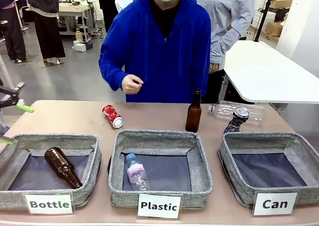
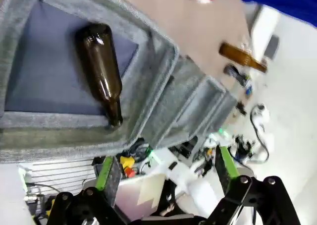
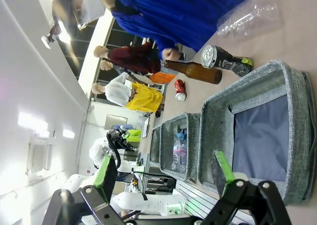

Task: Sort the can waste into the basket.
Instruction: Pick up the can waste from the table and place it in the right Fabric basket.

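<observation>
Can basket (image 3: 218, 126) sits right ahead of your right end effector (image 3: 164, 169), black can (image 3: 225, 60) just past its far wall. Both are spread wide, gripping nothing; your left end effector (image 2: 166, 168) faces the Bottle basket (image 2: 148, 51).

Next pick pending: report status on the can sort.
Left end effector, right end effector open, empty. Can basket empty. Red can, black can on table. Upright brown bottle between them.
</observation>
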`<action>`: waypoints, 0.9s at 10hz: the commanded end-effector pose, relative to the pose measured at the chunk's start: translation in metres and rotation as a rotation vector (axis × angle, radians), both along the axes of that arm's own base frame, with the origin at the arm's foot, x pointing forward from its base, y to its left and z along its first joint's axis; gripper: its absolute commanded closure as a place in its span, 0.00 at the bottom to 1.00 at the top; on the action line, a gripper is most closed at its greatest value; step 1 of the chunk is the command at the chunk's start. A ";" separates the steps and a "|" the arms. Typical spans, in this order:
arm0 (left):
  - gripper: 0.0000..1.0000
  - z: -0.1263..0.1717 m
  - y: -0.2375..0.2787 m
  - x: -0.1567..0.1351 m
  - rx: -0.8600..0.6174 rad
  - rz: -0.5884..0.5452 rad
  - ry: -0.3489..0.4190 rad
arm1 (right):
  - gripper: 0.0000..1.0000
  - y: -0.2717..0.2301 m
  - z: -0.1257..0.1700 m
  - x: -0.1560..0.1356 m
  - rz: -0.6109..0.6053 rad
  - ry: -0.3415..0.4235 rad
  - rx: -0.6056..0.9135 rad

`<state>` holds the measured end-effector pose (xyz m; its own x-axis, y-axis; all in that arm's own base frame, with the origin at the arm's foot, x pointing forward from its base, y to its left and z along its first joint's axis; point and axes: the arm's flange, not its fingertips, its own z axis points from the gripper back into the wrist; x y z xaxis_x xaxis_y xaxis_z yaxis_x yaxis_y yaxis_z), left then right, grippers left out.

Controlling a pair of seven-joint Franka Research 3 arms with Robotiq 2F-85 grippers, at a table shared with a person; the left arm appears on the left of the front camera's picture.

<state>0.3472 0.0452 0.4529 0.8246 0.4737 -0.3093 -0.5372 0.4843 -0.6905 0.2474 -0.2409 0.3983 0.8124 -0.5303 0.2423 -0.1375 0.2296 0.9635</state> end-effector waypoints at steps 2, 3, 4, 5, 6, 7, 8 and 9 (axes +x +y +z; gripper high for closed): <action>0.00 0.008 -0.024 0.049 0.182 0.179 0.146 | 0.00 0.000 0.002 0.002 -0.008 -0.028 0.011; 0.00 0.019 -0.045 0.063 0.279 0.133 0.133 | 0.00 0.000 0.002 0.002 -0.008 -0.028 0.011; 0.00 0.031 -0.065 0.078 0.374 0.110 0.136 | 0.00 0.000 0.002 0.002 -0.008 -0.028 0.011; 0.00 0.043 -0.082 0.092 0.446 0.133 0.147 | 0.00 0.000 0.002 0.002 -0.008 -0.028 0.011; 0.00 0.055 -0.107 0.110 0.529 0.146 0.157 | 0.00 0.000 0.002 0.002 -0.008 -0.028 0.011; 0.00 0.063 -0.129 0.127 0.636 0.131 0.127 | 0.00 0.000 0.002 0.002 -0.008 -0.028 0.011; 0.00 0.063 -0.151 0.138 0.704 0.063 0.073 | 0.00 0.000 0.002 0.002 -0.008 -0.028 0.011; 0.00 0.058 -0.168 0.149 0.794 0.003 -0.024 | 0.00 0.000 0.002 0.002 -0.008 -0.028 0.011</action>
